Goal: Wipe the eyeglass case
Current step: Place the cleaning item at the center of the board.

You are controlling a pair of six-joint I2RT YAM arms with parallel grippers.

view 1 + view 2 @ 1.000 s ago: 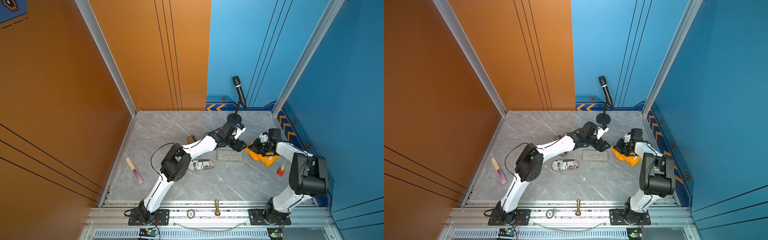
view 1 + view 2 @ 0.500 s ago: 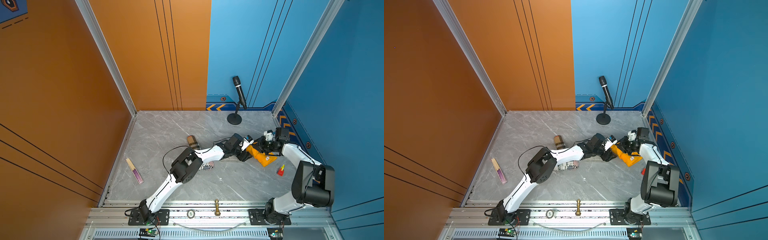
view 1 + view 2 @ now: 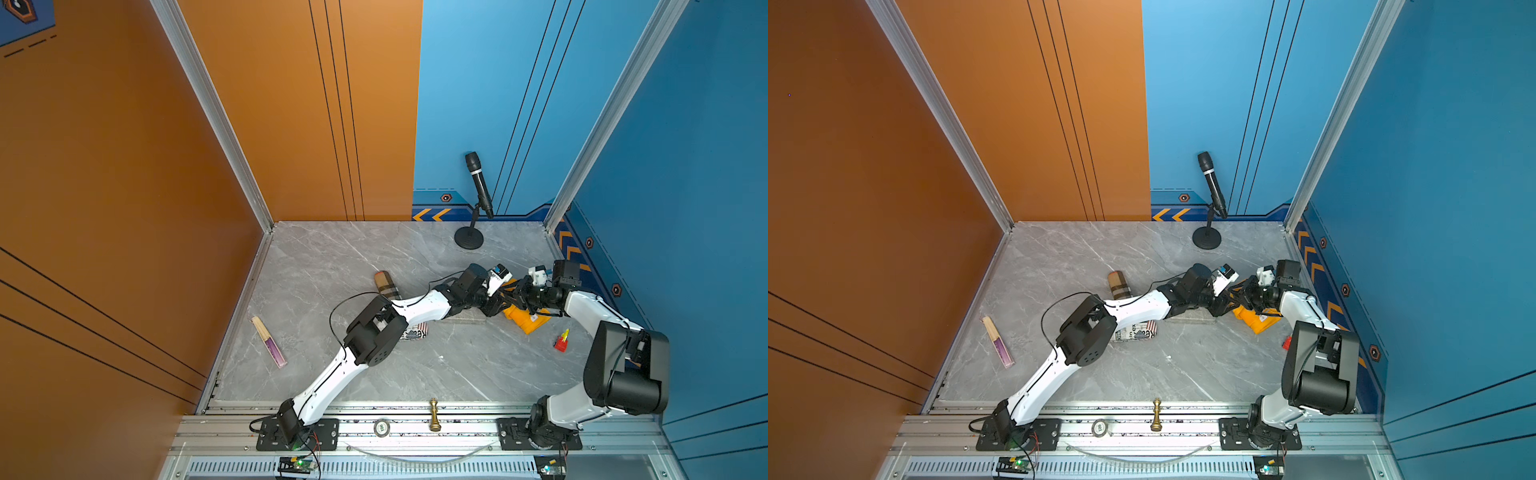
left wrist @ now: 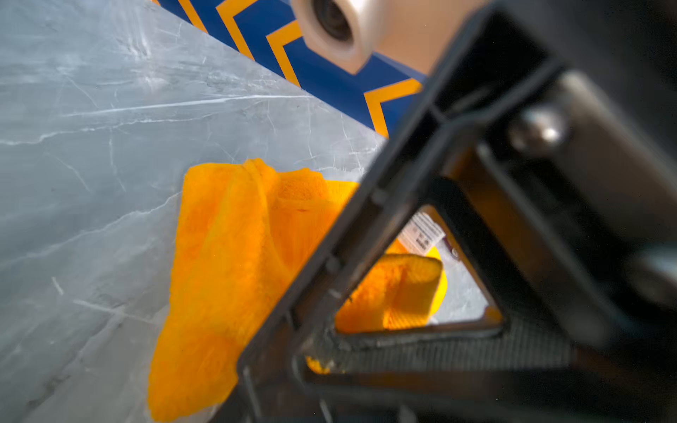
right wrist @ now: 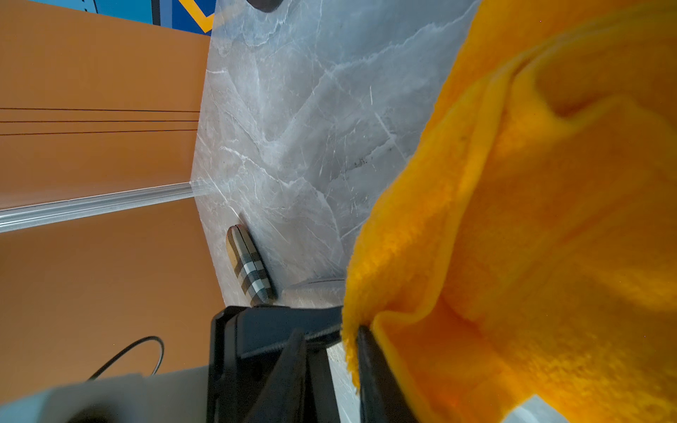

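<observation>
Fingers first: the left fingers [image 3: 494,306] are still closing on an edge of the fluffy orange microfibre cloth [image 3: 525,321]. The right fingers [image 3: 515,296] sit half buried in its folds, so I cannot tell whether they grip or gape. The tan plaid hard-shell eyeglass case [image 3: 384,284], as I judge it, lies apart from the cloth on the grey marble worktop [image 3: 353,253], just beside the white left forearm [image 3: 424,303]. It looks light, stiff and rounded, likely to skate or roll. I'd pin it across its long sides, near the middle.
</observation>
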